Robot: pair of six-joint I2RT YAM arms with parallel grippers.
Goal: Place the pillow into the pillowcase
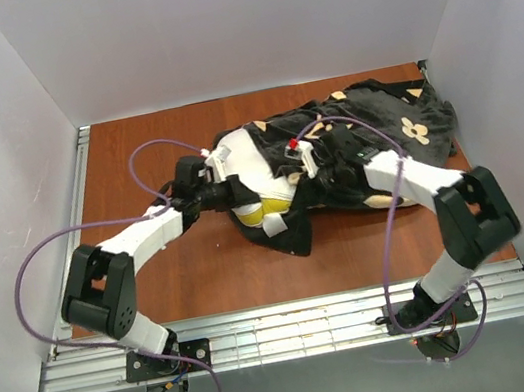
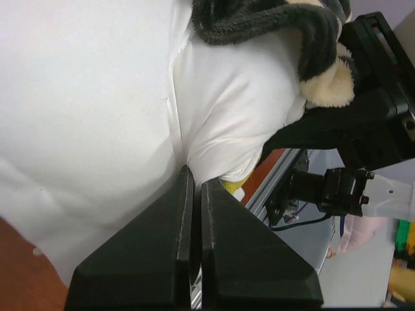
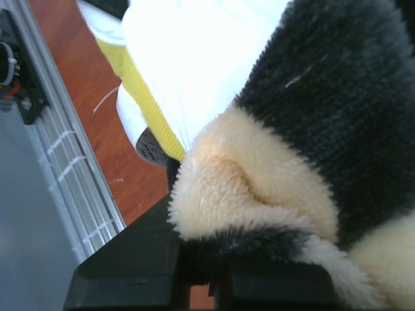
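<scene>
Left gripper [image 2: 194, 176] is clenched tight, its two black fingers pressed flat together, and the creases running into their tips suggest a pinch of the pillow's [image 1: 246, 163] white cover is caught there. Right gripper [image 3: 211, 275] is likewise clamped, with a thick fold of the pillowcase [image 1: 381, 119] bunched over and between its fingers, the tan and black plush spilling across them.

Just beyond the two grippers, the pillow lies on the brown table [image 1: 194, 269] near its middle. Its near-left end is bare, the yellow band [image 3: 139, 91] showing along its lower edge, while the rest disappears under the black fabric. By the look of it the pillow is partly in, with the exposed end yet to be covered.

Farther back and to the right, the pillowcase is heaped in loose folds toward the far corner, so much of its length appears slack.

Both things should be light and very soft. The pillow will squash and bulge rather than slide as a block, and its smooth cover may slip from a small pinch. The plush sleeve offers better purchase but stretches and drags. The best hold is probably the hem at the opening, pulled over the pillow's corner while the other arm pushes that plump end inward.
</scene>
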